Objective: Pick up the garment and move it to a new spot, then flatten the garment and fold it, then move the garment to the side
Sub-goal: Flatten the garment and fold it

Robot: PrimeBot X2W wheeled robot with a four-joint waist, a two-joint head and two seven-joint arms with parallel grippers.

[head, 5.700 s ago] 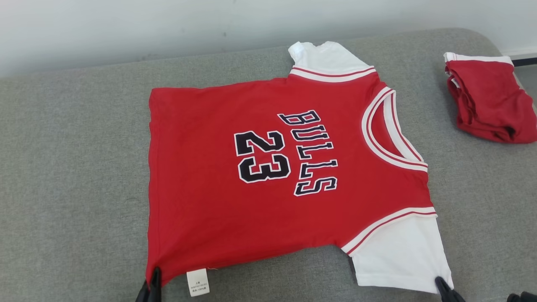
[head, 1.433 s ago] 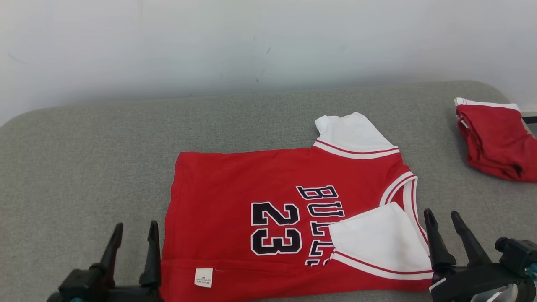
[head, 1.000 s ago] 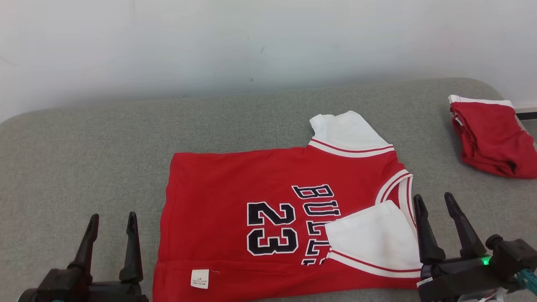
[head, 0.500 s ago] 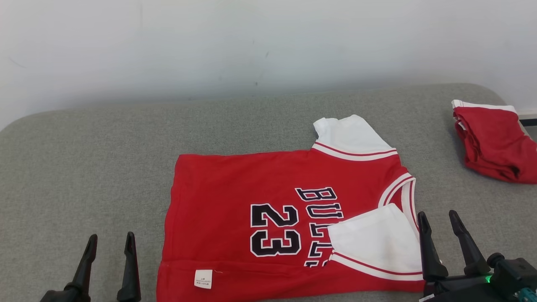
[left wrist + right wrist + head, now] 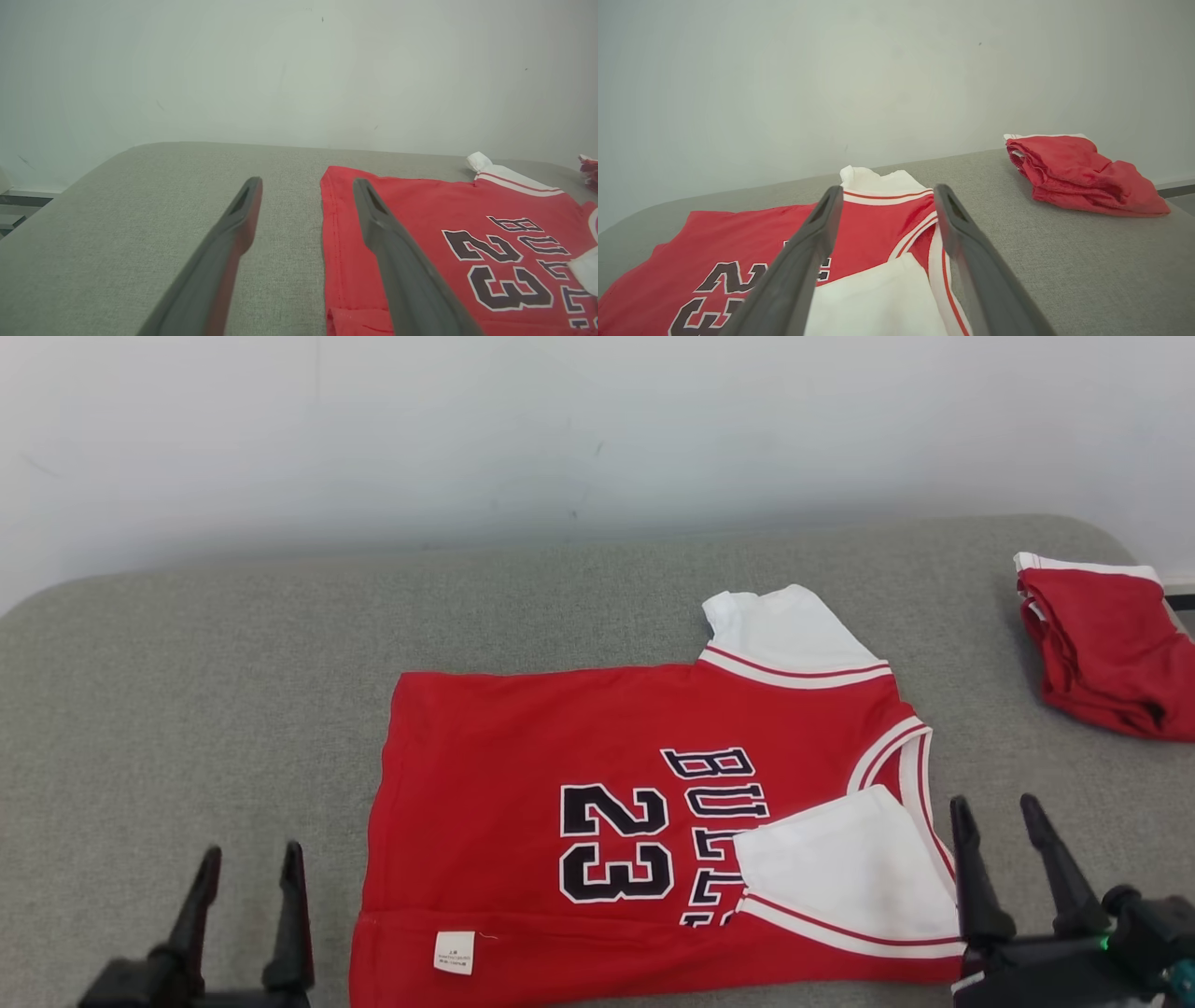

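Red jersey [image 5: 560, 737] flat on grey bench [image 5: 187, 691] (near sleeve folded inward), left gripper [image 5: 250, 851] jaws released beside hem, right gripper [image 5: 996, 800] jaws released beside collar

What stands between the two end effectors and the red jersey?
Nothing visible does. The left end effector is open beside the hem of the jersey, across bare gray cushion; the right end effector is open at its collar.

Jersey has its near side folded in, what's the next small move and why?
Likely send both open grippers to the far edge of the jersey, left gripper to the hem corner, right gripper to the far sleeve: that sleeve lies unfolded, while the near sleeve is folded onto the chest.
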